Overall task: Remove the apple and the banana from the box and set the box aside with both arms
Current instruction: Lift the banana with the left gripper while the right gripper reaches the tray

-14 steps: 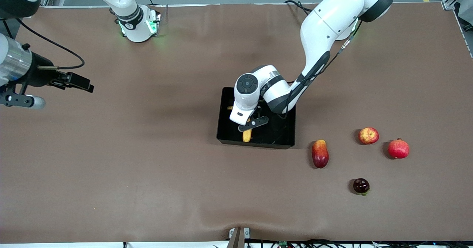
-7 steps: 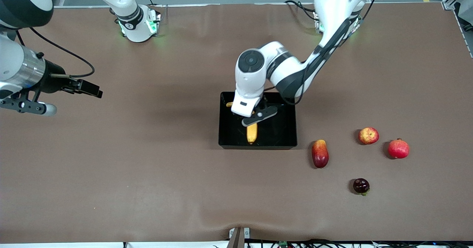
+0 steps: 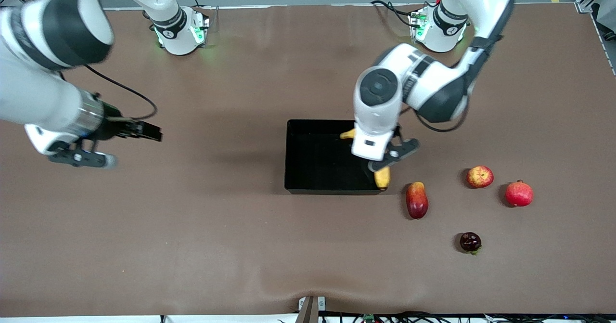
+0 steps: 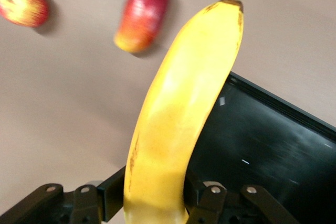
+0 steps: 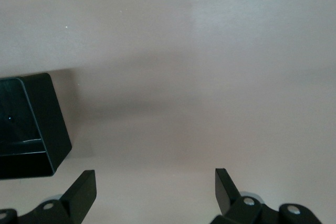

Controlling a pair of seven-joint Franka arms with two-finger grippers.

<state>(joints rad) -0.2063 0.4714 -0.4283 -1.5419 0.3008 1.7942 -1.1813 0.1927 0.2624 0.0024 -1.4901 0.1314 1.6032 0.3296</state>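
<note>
Banana (image 3: 383, 176) clamped in left gripper (image 3: 380, 161)
Held over the box's (image 3: 308, 188) edge — right gripper (image 3: 82, 154) wide open over bare table.

I see my left claw (image 3: 385, 161) clamped on the banana (image 3: 383, 176) above the black tray's (image 3: 317, 188) wall nearest the mango (image 3: 417, 200). My right claw (image 3: 144, 131) hangs spread over bare bench (image 3: 192, 241).
</note>
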